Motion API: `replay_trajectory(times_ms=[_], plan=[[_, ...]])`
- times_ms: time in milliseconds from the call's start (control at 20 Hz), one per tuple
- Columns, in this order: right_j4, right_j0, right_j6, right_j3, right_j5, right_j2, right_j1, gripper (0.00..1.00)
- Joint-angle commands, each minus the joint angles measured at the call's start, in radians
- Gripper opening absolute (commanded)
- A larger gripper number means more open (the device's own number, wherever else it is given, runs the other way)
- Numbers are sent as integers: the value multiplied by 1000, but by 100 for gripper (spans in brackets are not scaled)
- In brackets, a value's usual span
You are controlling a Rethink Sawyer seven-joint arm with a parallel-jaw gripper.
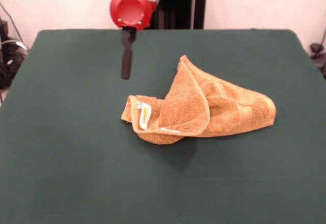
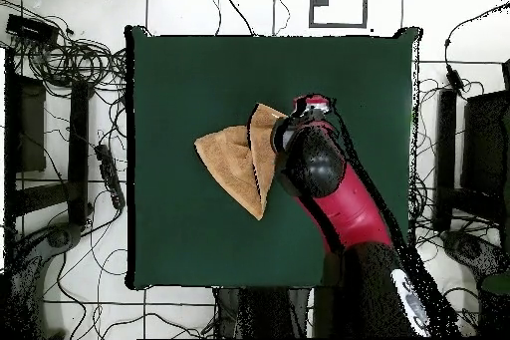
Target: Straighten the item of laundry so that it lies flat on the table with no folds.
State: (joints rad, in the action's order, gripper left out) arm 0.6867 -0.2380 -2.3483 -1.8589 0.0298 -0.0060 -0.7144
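Note:
The orange-tan towel (image 1: 204, 107) lies crumpled near the middle of the dark green table (image 1: 61, 142). It is folded over itself, with one corner sticking up toward the far side and a white label (image 1: 144, 116) at its left end. My gripper (image 1: 126, 75) hangs from the red wrist, above the table, to the left of and behind the towel. It is apart from the towel, shut and empty. In the overhead view the towel (image 2: 237, 157) lies just left of the red and black arm (image 2: 339, 196), which hides the gripper and the towel's right edge.
Bare green table (image 2: 179, 77) surrounds the towel on all sides. Cables and dark equipment (image 2: 60, 57) lie on the floor around the table. The robot's pedestal (image 1: 178, 5) stands at the far edge.

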Motion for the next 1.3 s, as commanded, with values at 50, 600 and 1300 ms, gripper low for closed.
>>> replay_trajectory(times_ms=[50,600,1300], plan=[[115,69,-318,-84,32,-1,25,100],[61,18,-403,-69,150,93,84,100],[41,16,-477,-27,266,137,168,100]])
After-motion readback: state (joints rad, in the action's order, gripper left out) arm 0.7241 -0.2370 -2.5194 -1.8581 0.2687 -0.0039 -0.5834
